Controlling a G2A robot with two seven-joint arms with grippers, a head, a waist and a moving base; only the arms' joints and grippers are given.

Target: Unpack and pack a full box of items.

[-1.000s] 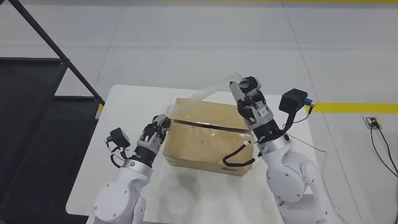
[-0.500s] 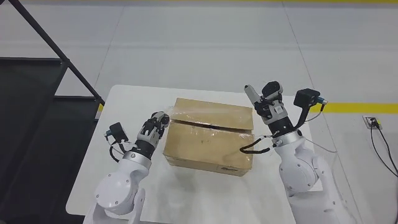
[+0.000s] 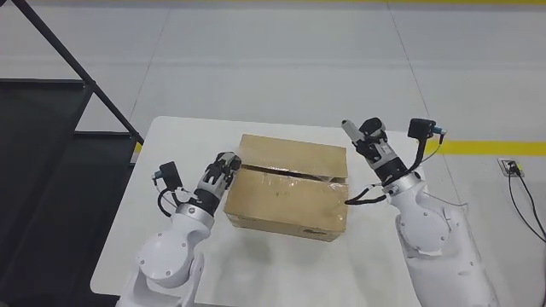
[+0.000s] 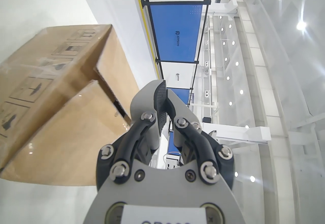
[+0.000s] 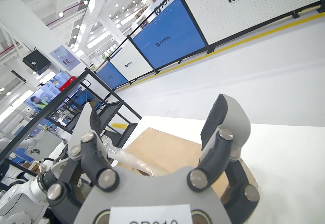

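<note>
A brown cardboard box lies in the middle of the white table, its top flaps meeting along a dark seam. My left gripper is shut on the end of a clear tape strip, right at the left end of that seam; the left wrist view has the pads pressed together beside the box. My right gripper stands open above the box's far right corner. In the right wrist view, a crumpled strip of clear tape lies by one finger over the box top.
A black metal rack stands off the table's left side. The table's near edge lies in front of the box, with bare room left and right of it. The left arm's gripper appears far off in the right wrist view.
The right gripper, which held a clear tape strip stretched up from the box, has moved right past the box's far corner and stands open. The left gripper edged closer to the seam.
</note>
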